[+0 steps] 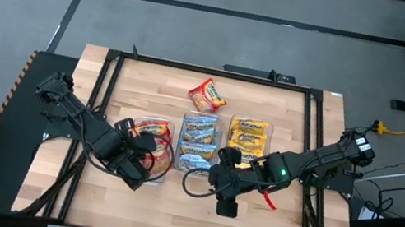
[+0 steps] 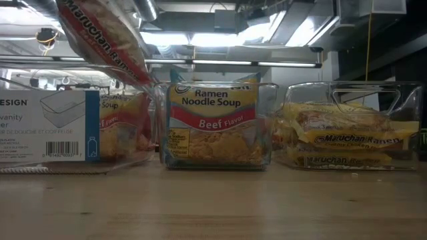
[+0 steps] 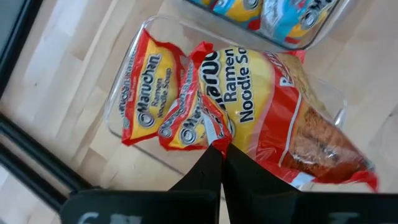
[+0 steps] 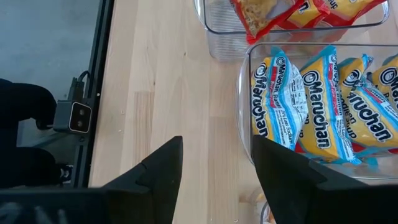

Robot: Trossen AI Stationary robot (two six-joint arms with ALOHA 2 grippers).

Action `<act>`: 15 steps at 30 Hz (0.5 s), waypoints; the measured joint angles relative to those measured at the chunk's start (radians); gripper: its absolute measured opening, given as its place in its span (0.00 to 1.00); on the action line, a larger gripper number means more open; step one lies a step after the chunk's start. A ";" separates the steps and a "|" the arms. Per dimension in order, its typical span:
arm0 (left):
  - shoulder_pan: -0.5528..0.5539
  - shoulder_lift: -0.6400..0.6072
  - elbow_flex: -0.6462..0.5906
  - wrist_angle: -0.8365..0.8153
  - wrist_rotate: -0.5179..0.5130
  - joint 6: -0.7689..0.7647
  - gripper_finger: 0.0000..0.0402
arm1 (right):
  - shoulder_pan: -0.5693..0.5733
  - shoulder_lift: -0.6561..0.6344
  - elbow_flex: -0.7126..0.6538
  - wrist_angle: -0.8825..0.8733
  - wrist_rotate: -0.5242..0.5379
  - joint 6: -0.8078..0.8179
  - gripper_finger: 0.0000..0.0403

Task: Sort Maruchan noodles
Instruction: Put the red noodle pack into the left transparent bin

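Left gripper: clenched on the edge of a red beef-flavor Maruchan packet, held just above the left clear bin, which already contains red packets. In the high view this gripper sits over that bin's near end.

Right gripper: released, fingers spread and holding nothing, hovering over bare table just beside the middle bin of blue-trimmed packets. In the high view it stands at the near end of the middle bin.

Sorting status: three bins in a row. Left bin holds red packets, middle bin blue-trimmed packets, right bin yellow packets. In the low view a beef packet stands upright in a bin.

Outstanding: one red-orange packet lies loose on the table beyond the bins, apart from them. The held packet is not yet deposited. Judged: task near completion, two packets left to place.
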 joint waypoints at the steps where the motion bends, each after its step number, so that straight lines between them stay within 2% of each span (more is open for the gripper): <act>1: 0.000 0.000 0.000 -0.003 0.003 -0.001 0.00 | 0.000 0.000 0.000 -0.002 0.000 0.000 0.49; 15: 0.005 0.000 0.000 -0.003 0.038 -0.016 0.00 | 0.000 0.000 -0.001 -0.009 0.000 0.000 0.49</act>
